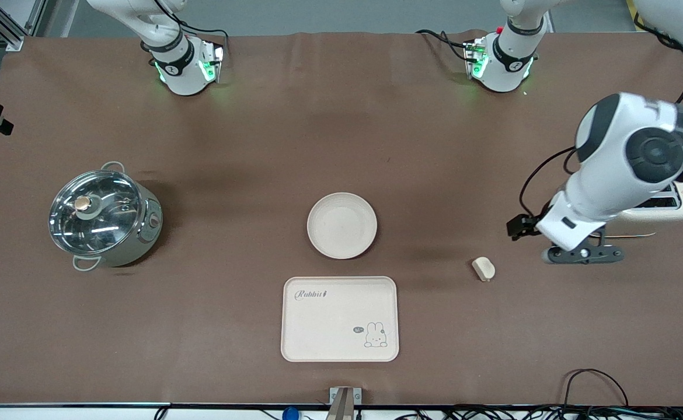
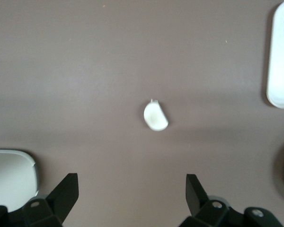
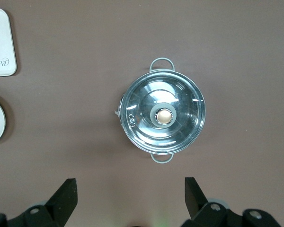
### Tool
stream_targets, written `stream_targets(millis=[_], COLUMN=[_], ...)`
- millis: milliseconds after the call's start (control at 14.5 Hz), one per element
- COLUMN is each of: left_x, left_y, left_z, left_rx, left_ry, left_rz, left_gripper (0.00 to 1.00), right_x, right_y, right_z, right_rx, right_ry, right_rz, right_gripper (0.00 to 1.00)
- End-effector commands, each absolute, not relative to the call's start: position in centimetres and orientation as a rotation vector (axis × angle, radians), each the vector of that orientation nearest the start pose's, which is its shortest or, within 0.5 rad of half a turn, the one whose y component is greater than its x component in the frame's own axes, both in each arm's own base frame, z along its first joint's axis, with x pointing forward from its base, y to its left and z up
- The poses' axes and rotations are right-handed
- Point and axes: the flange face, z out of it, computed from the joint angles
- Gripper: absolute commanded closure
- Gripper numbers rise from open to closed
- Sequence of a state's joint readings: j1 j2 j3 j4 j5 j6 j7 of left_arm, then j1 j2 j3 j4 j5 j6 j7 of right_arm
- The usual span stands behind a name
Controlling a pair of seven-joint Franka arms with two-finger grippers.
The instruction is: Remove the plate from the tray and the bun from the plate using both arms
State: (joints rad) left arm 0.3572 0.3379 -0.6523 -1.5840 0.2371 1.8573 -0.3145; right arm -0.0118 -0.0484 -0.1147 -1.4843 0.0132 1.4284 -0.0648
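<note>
White left arm [image 1: 621,175], open pincer [image 2: 132,194] over bun [image 2: 155,116].

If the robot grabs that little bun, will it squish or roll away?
The bun looks small and bready, so probably light and a bit squishy. Its rounded shape might let it rock or roll if nudged.

white jointed left arm [image 1: 621,169]: bent low, black two-finger left gripper [image 2: 131,198] jaws wide apart | black two-finger right gripper [image 3: 130,198]: high, jaws wide apart
</note>
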Motion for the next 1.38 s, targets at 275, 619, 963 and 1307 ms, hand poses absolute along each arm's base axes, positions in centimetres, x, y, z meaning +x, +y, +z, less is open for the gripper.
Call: stream_targets(millis=[275,619,963,1307], left_x=[57.5,53.9,54.7,55.6], left_y=[-6.3,-3.5,-4.4,-4.8], left_z=[61.6,62.7,64.9,65.9], left_rx=[-3.112,-3.106,-3.109,-3.110], left_ry=[0.193,0.233,0.085,0.101], left_rz=[-0.107,-0.081,-0.087,-0.058], left_gripper=[0.00,0.00,0.00,0.00], right_x=[51.6,51.3,51.3,51.3], right_y=[-5.7,-5.5,-3.9,-3.6], right_z=[68.0,68.0,68.1,68.0], right_rx=[-3.141,-3.139,-3.139,-3.139], right_ry=[0.103,0.095,0.100,0.095], right_rz=[0.027,0.046,0.054,0.056], right_gripper=[0.00,0.00,0.00,0.00])
